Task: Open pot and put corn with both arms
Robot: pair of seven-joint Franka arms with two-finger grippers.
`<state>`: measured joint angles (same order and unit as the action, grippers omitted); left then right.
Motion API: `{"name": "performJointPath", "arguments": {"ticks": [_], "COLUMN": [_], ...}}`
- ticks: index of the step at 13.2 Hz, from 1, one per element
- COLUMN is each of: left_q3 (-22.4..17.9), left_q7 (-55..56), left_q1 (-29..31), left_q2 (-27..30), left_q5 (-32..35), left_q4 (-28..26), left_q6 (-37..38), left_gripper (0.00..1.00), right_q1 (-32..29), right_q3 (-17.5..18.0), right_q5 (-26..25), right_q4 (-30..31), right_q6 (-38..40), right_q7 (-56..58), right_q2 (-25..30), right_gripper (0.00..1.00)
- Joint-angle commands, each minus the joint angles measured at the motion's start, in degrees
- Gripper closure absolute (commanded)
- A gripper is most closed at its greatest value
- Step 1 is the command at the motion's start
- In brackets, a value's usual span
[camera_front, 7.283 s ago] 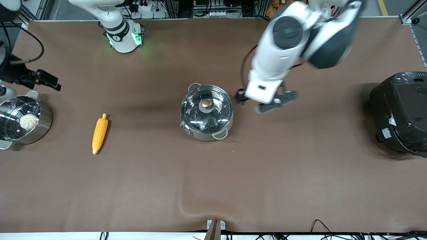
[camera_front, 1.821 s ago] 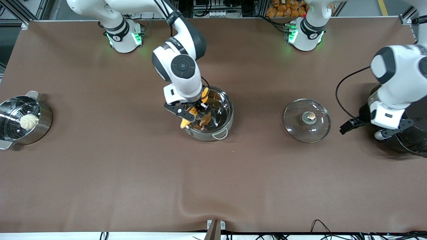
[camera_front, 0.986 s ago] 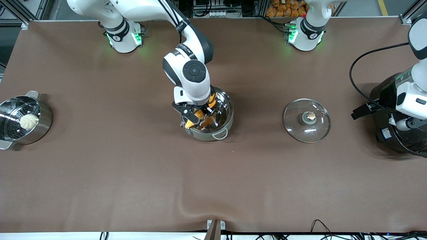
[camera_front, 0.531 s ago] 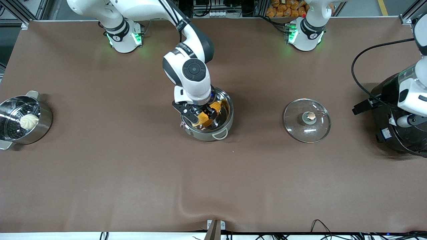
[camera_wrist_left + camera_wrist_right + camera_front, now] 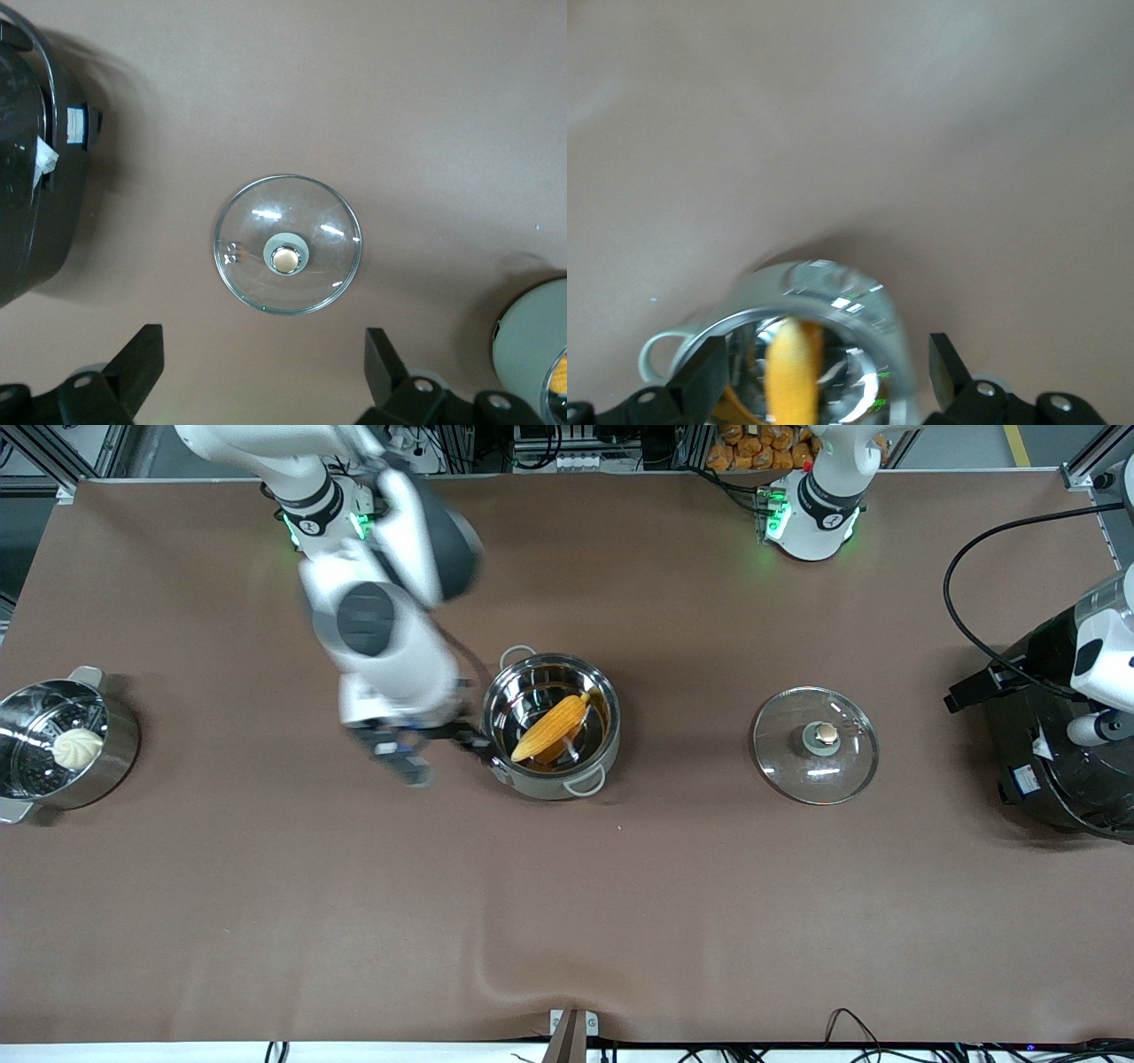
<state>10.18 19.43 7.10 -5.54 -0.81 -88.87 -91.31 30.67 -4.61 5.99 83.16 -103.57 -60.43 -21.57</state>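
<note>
The pot [image 5: 594, 766] stands open at the middle of the table, and the corn [image 5: 551, 728] lies slanted inside it. Its glass lid [image 5: 815, 744] with the brass knob lies flat on the table toward the left arm's end. My right gripper [image 5: 434, 751] is open and empty, in the air beside the pot on the right arm's side. In the right wrist view the pot [image 5: 859, 305] and the corn [image 5: 793, 376] show between my open right gripper [image 5: 826, 376]. My left gripper [image 5: 1028, 708] is open and empty, up by the black cooker. The left wrist view shows the lid [image 5: 288, 243] past my open left gripper [image 5: 261, 372].
A steel steamer pot [image 5: 115, 762] with a white bun [image 5: 78, 748] stands at the right arm's end of the table. A big black electric cooker [image 5: 1063, 779] stands at the left arm's end, and it also shows in the left wrist view [image 5: 27, 177].
My right gripper has let go of the corn, which now lies in the pot, and has drawn back out of the pot toward the right arm's end. My left gripper has moved a long way over to the cooker.
</note>
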Motion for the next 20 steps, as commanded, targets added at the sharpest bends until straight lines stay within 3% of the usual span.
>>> {"name": "performJointPath", "arguments": {"ticks": [1,4,9,13,20], "left_q3": [0.7,1.9,2.0,2.1,2.0], "left_q7": [-2.2,-1.9,-3.7,-4.8,-4.8], "left_q1": [0.0,0.1,0.0,-0.1,-0.3], "left_q2": [2.2,3.4,3.9,3.6,3.3], "left_q5": [1.2,1.2,1.4,1.8,2.0], "left_q4": [-0.2,-0.2,0.4,1.9,3.2], "left_q6": [2.8,2.9,3.0,3.9,6.1], "left_gripper": [0.00,0.00,0.00,0.00,0.00], "right_q1": [-8.6,-18.3,-28.5,-32.7,-32.3], "right_q3": [1.5,1.4,1.4,1.3,1.4], "right_q5": [0.5,0.0,-4.9,-5.8,-5.8], "right_q4": [2.3,2.9,8.2,10.8,10.7], "right_q6": [8.7,14.0,14.4,14.8,14.7], "right_q7": [15.1,33.7,57.5,60.3,60.3], "right_q2": [9.1,15.6,22.4,25.1,25.2], "right_gripper": [0.00,0.00,0.00,0.00,0.00]}}
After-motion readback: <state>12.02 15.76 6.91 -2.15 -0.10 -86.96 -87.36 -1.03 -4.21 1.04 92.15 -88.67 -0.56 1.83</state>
